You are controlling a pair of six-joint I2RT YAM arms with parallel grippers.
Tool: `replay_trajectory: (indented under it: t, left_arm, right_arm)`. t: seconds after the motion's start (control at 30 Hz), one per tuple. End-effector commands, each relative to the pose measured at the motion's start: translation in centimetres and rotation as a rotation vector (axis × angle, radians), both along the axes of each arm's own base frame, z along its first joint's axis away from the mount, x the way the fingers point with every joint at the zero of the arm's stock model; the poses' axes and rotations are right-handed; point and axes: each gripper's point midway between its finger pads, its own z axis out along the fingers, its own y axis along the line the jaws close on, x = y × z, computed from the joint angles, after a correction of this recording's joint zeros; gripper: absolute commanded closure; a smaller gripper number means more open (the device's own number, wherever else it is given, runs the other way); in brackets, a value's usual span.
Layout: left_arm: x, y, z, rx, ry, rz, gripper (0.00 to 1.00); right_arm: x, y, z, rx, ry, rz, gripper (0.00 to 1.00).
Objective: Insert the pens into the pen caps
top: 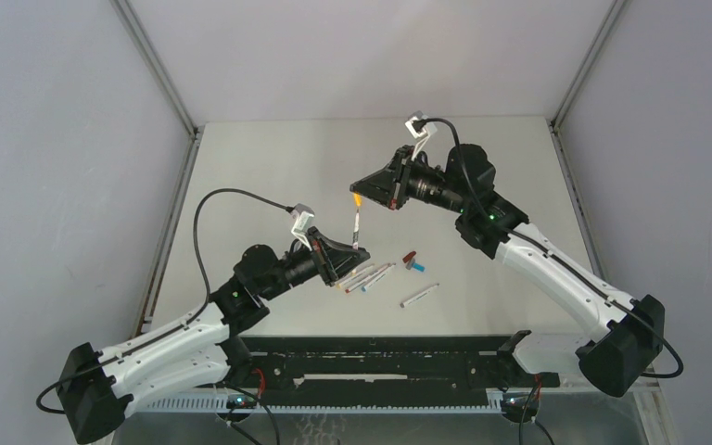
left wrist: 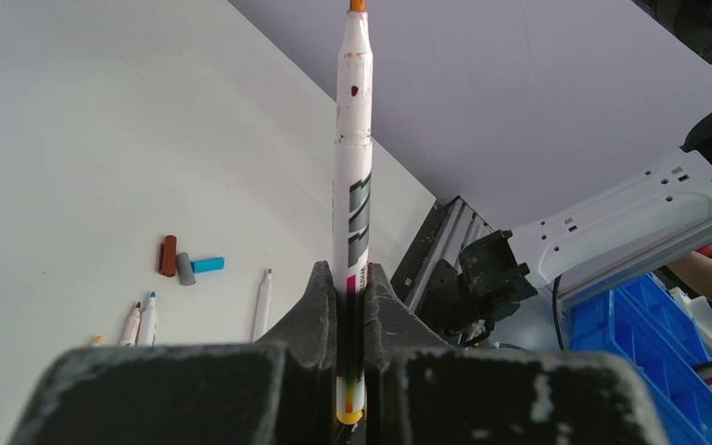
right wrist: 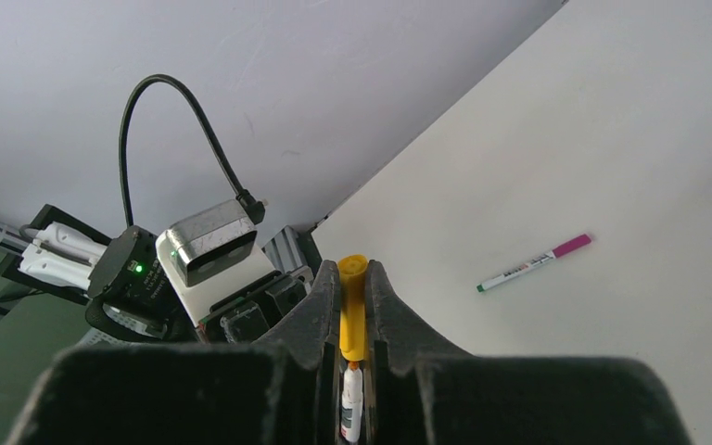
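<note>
Jaws of the left gripper [left wrist: 352,278] clamp one pen [left wrist: 353,158], long axis straight out, orange tip toward the right gripper [right wrist: 353,278], whose jaws pinch one yellow cap [right wrist: 353,311]; three loose caps [left wrist: 185,269] on the table.

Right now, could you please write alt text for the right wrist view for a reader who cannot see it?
The right gripper is shut on a yellow pen cap, with an orange-tipped white pen just below it between the jaws. Behind, a magenta-capped pen lies on the white table.
</note>
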Motion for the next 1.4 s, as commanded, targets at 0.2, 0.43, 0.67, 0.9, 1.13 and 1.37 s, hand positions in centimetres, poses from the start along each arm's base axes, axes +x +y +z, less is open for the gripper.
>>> replay_trajectory:
  t: [0.2,0.43,0.67,0.9,1.13,1.37]
  left_arm:
    - [-0.2,-0.2,3.9,-0.07,-0.068,-0.01,1.0]
    - [-0.1,0.0,4.0,-0.072,-0.069,0.004,1.0]
    - [0.2,0.2,4.0,-0.073,-0.066,0.024,1.0]
    - [0.6,0.8,4.4,-0.092,-0.073,0.061,1.0]
    - [0.5,1.0,5.8,-0.127,-0.111,0.069,1.0]
    - [0.4,0.7,5.4,-0.11,-0.117,0.049,1.0]
  right_arm:
    - [-0.8,-0.1,1.3,0.029,-0.024,0.012,1.0]
    - [-1.0,0.0,0.9,0.014,-0.016,0.014,1.0]
    - [-1.5,0.1,0.6,0.001,-0.013,0.024,1.0]
    - [-2.2,-0.1,-0.1,0.013,0.001,0.022,1.0]
    - [-3.4,0.1,-2.4,0.013,0.043,0.044,1.0]
    - [-5.5,0.5,-3.8,-0.033,0.041,0.155,0.93]
